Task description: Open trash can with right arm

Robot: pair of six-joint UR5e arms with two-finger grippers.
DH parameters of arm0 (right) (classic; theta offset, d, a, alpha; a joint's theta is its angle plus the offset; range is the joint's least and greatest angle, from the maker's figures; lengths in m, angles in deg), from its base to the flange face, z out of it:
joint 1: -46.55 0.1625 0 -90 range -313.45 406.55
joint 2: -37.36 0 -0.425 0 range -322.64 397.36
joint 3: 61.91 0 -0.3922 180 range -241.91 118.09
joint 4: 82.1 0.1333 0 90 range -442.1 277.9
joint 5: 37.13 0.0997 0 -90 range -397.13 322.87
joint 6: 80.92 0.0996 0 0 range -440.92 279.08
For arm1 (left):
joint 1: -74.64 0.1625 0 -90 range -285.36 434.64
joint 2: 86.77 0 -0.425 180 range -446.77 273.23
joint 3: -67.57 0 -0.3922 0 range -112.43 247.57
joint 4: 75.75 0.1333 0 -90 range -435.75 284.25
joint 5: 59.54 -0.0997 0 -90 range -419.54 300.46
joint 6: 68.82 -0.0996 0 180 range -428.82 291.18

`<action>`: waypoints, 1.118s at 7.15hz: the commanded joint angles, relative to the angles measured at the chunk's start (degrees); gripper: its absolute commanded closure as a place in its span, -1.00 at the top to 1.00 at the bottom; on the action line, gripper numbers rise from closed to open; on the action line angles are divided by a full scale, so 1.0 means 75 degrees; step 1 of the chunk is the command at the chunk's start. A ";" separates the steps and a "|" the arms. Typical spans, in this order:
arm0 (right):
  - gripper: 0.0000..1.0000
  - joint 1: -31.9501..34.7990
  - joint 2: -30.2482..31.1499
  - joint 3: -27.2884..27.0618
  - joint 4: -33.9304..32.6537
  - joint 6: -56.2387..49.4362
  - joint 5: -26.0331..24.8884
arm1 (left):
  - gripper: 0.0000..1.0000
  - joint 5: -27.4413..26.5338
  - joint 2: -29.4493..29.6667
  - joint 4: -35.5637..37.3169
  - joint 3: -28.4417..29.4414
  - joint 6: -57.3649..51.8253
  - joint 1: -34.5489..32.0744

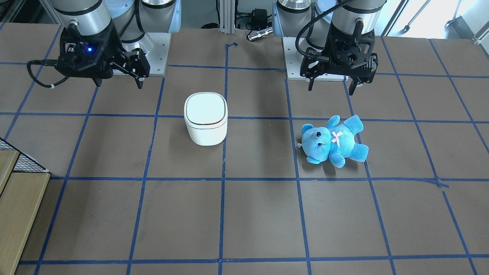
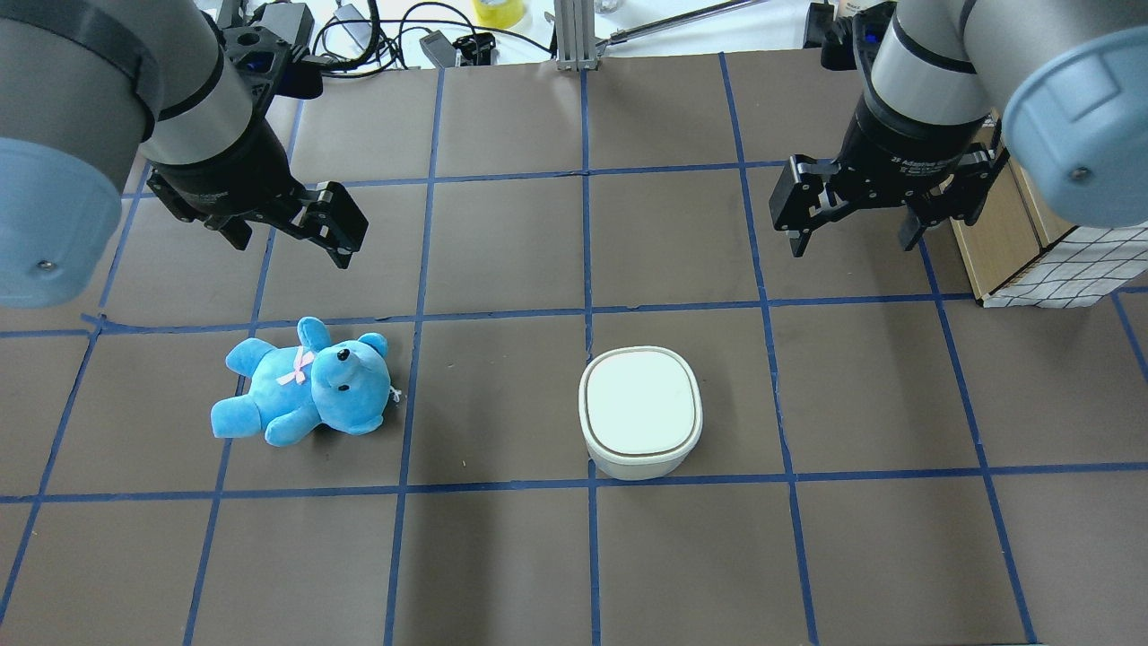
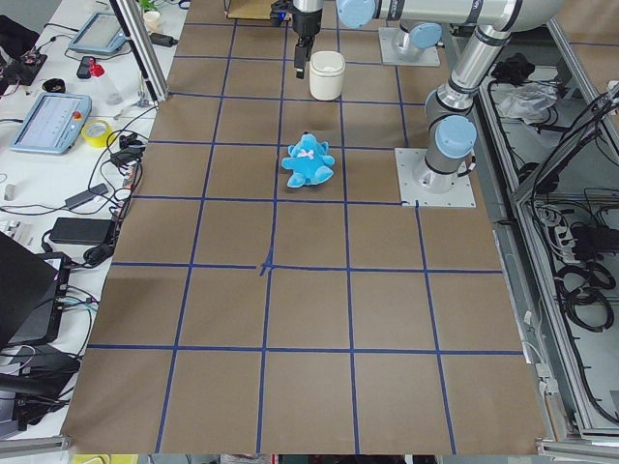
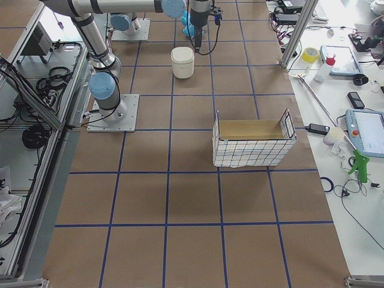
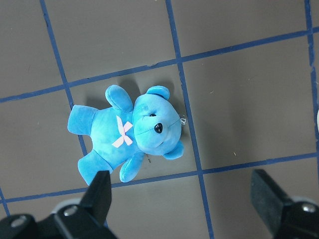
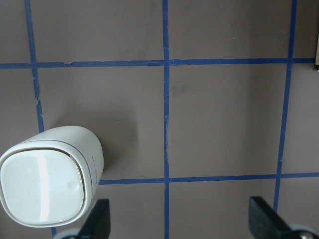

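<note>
The white trash can [image 1: 205,120] stands upright on the brown table with its lid shut; it also shows in the overhead view [image 2: 639,413] and at the lower left of the right wrist view [image 6: 47,184]. My right gripper [image 1: 118,82] [image 2: 852,235], with the blue light, hangs open and empty above the table, back and to the side of the can; its fingertips [image 6: 97,221] show wide apart. My left gripper [image 1: 331,88] is open and empty, hovering behind the blue teddy bear [image 2: 305,386]; the bear lies on its back below it [image 5: 129,132].
A wire-mesh basket with wooden panels stands at the table's edge beyond my right gripper, also in the right side view [image 4: 252,141]. The arm bases [image 1: 153,49] sit at the robot's edge of the table. Blue tape lines grid the table.
</note>
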 commanded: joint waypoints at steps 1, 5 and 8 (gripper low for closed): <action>0.95 0.0004 0.0002 -0.0019 0.0009 0.0034 -0.0012 | 1.00 0.0000 0.0000 0.0000 0.0000 0.0000 0.0000; 0.96 0.0016 -0.0010 -0.0031 0.0009 0.0034 -0.0012 | 1.00 0.0000 0.0000 0.0000 0.0000 0.0000 0.0000; 0.99 0.0016 -0.0010 -0.0031 0.0009 0.0046 -0.0012 | 1.00 0.0000 0.0000 0.0000 0.0000 0.0000 0.0000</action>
